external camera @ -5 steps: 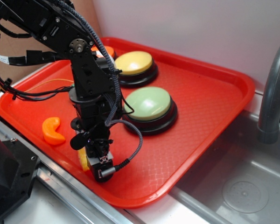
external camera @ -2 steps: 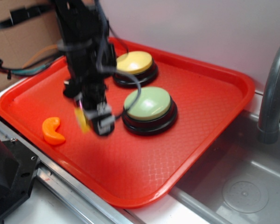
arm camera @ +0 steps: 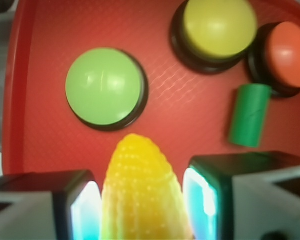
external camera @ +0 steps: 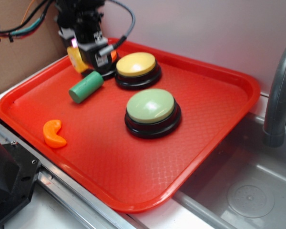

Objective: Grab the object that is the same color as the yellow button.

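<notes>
The claw (arm camera: 142,200) is closed on the toy corn cob (arm camera: 140,195). The wrist view shows the cob pinched between the two pads, its tapered tip pointing away from the camera and toward the tray below. In the exterior view the cob (external camera: 76,58) shows as a yellow patch at the claw (external camera: 88,55), raised clear of the red tray (external camera: 148,176) at its far left corner. Judged from this, the grasp is made and the task is essentially met; the hold sits around the cob's thick middle, which should resist slipping on the ribbed surface.

The yellow button (external camera: 136,64) stands at the far side of the tray, just right of the claw; its pale yellow dome matches the cob, which is why the cob is the piece held. The green-topped button (external camera: 150,106) sits nearer the tray's middle. An orange-topped button (arm camera: 287,54) appears in the wrist view beside the yellow one; in the exterior view the arm largely hides it. A green cylinder (external camera: 86,87) lies on its side just below the claw, and an orange curved piece (external camera: 54,133) rests near the tray's near left edge. Both are apart from the claw.

The tray has a textured surface and a raised rim. It rests beside a steel sink (external camera: 248,191) with a grey faucet (external camera: 279,95) at right. A pale wall stands behind, cardboard at far left.
</notes>
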Robot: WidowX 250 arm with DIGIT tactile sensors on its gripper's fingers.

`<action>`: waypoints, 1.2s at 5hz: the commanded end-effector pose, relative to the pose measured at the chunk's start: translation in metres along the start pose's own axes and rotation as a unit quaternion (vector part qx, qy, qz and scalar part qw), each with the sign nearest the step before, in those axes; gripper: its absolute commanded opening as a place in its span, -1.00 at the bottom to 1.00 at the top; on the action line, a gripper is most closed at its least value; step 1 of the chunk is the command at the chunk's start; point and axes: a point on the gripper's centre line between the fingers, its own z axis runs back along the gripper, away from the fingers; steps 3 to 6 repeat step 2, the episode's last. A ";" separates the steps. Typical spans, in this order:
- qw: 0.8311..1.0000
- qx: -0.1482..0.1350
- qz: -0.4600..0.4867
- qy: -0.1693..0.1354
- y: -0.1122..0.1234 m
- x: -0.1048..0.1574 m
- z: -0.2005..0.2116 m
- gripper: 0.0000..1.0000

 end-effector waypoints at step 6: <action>1.000 0.018 0.017 -0.002 0.019 -0.008 0.027 -0.01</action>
